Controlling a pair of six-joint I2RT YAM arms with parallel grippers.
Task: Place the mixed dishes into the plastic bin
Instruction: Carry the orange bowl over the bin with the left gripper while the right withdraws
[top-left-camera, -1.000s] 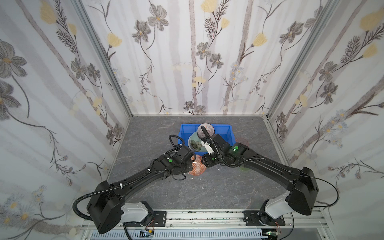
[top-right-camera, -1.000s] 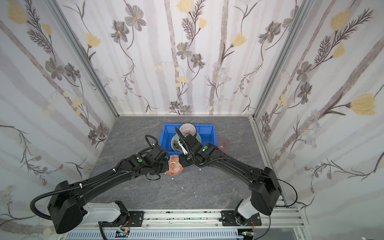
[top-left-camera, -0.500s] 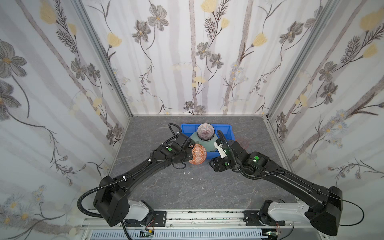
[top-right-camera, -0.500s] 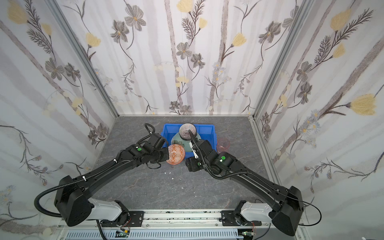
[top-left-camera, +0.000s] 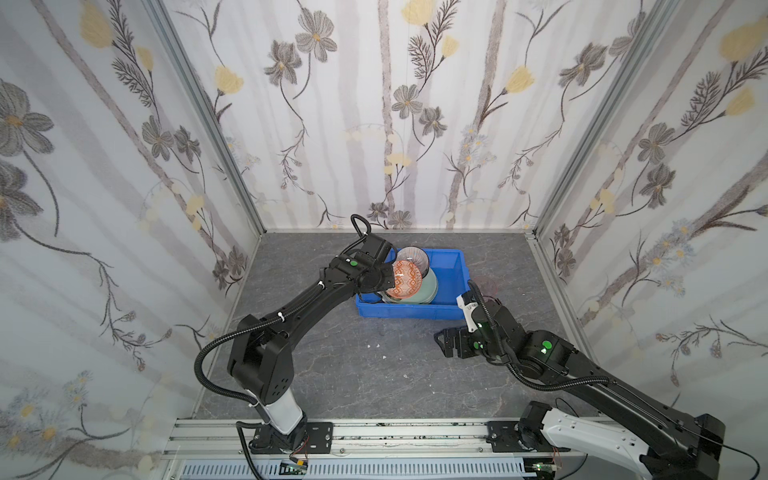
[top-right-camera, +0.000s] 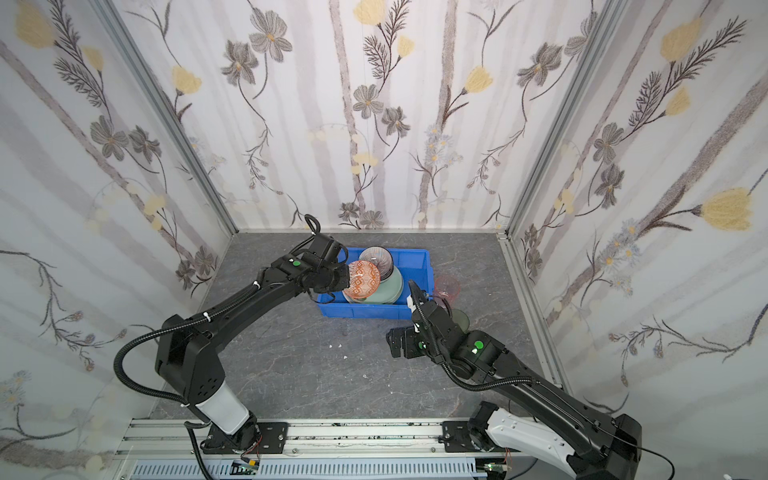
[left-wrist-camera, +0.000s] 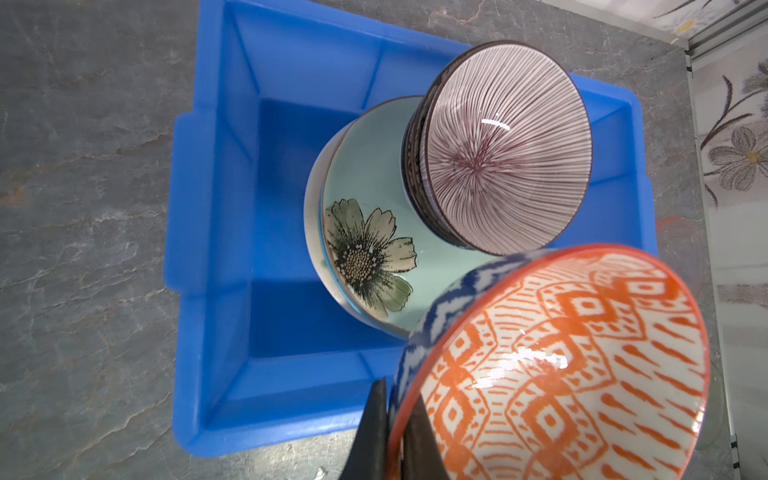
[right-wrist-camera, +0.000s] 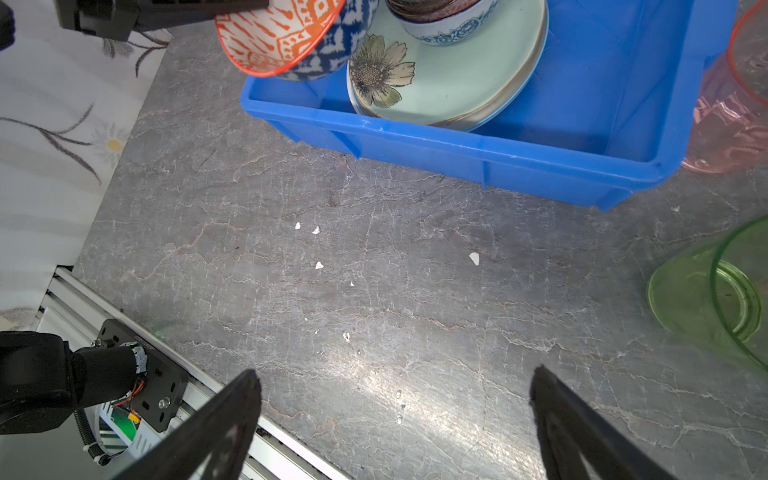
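In both top views my left gripper (top-left-camera: 388, 277) is clamped on the rim of the orange bowl (top-left-camera: 407, 279), which is tipped on edge above the left part of the blue bin (top-left-camera: 451, 266). My right gripper (top-left-camera: 445, 341) hangs over the grey table (top-left-camera: 374, 374), jaws wide apart and empty. In a top view the pink tumbler (top-right-camera: 446, 286) stands just outside the bin's right wall, and the green tumbler (top-right-camera: 461, 319) sits near my right wrist.

In the left wrist view my 2 fingers (left-wrist-camera: 372, 432) pinch the bowl's thin rim, 1 inside and 1 outside. The bowl is glossy, with orange diamonds inside, blue-and-white zigzags outside and an orange lip. Under it the bin holds a mint plate (left-wrist-camera: 365, 249) with a flower, lying on other plates. A striped bowl (left-wrist-camera: 507, 149) is stacked on the plate.

I judge the step to be setting this bowl down. I should level it and lower it onto the free part of the plate, clear of the striped stack. I should let go only once it rests, because a glazed rim slips easily.

In the right wrist view nothing lies between my spread fingers (right-wrist-camera: 224, 424), only table with small white chips. Both tumblers are outside the bin.
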